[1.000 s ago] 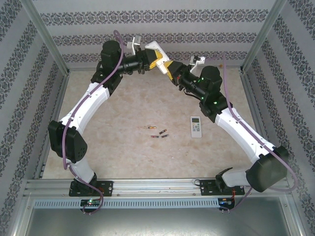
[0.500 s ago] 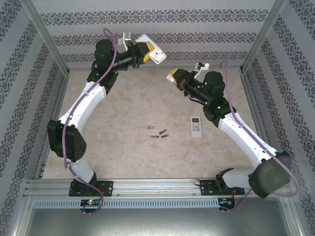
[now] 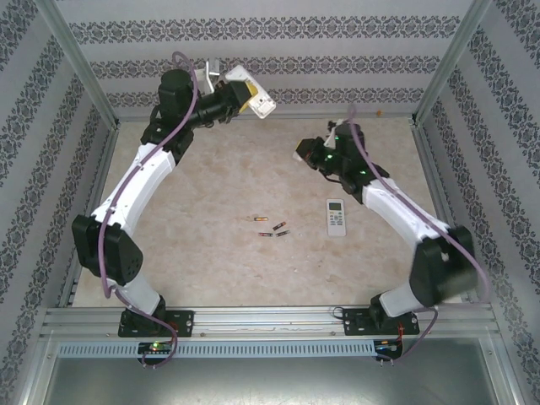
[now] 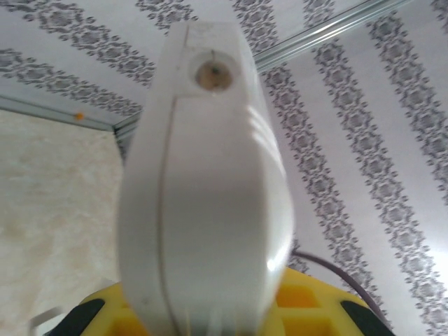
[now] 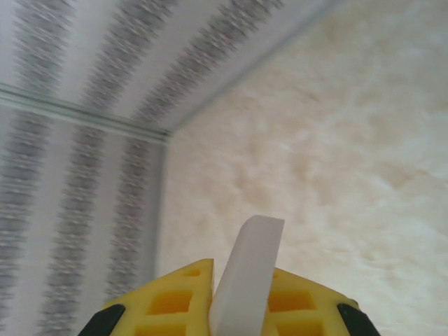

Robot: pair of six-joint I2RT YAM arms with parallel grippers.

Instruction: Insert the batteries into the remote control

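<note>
**Four slim dark-and-copper batteries [image 3: 278, 226] lie loose while a white remote control [image 3: 257, 99] is held aloft**

The batteries rest near the middle of the beige marbled tabletop [image 3: 202, 186]. Three sit close together and one lies a little apart on the left, toward the far side. Neither arm touches them. Near them on the right, but apart, lies a second white remote [image 3: 336, 217], small and rectangular, flat on the table.

The white remote control is up off the table at the far left, in front of the patterned back wall [image 3: 337, 29]. The left gripper [image 3: 242, 95] clamps the middle of it between yellow fingers [image 4: 308, 308]. In the left wrist view its smooth, rounded body [image 4: 210, 196] rises from between those fingers, with a small round dimple near its far end.

The right gripper [image 3: 301, 150] hovers over the far right part of the table, well apart from the left one. Its yellow fingers [image 5: 175, 301] are closed on a thin white plastic piece [image 5: 248, 273] that stands up between them.
</note>
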